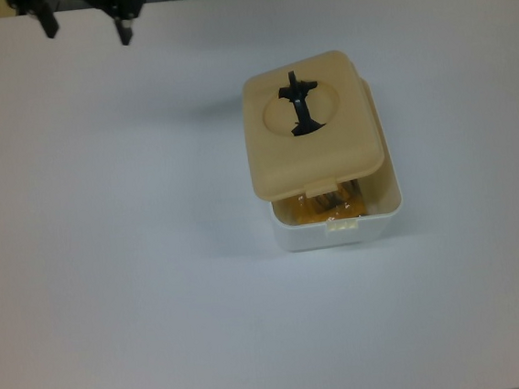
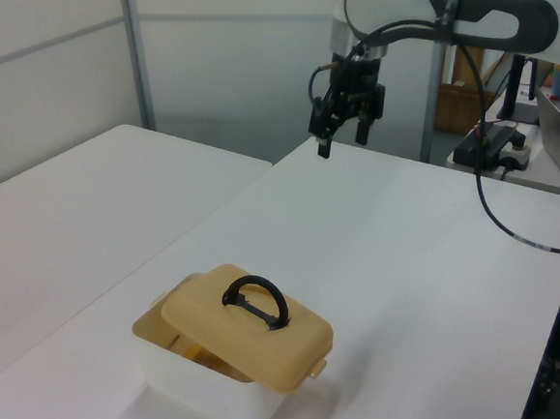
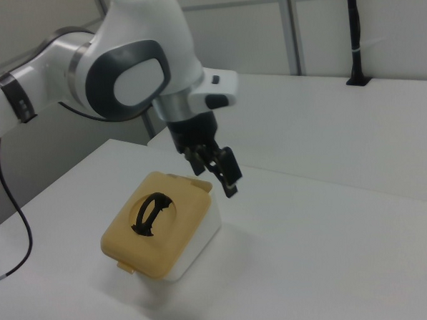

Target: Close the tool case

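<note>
One box sits on the white surface, right of centre in the top view, with its beige lid resting askew on top, so a gap at the front shows yellow contents inside. The black handle stands up from the lid's round recess. The hand hangs high above the surface's far edge, well apart from the box, fingers spread wide and holding nothing. Pressing on the lid while it sits crooked could jam one edge, or tip and slide the light box. Contents poking up may also stop the latch from seating.
</note>
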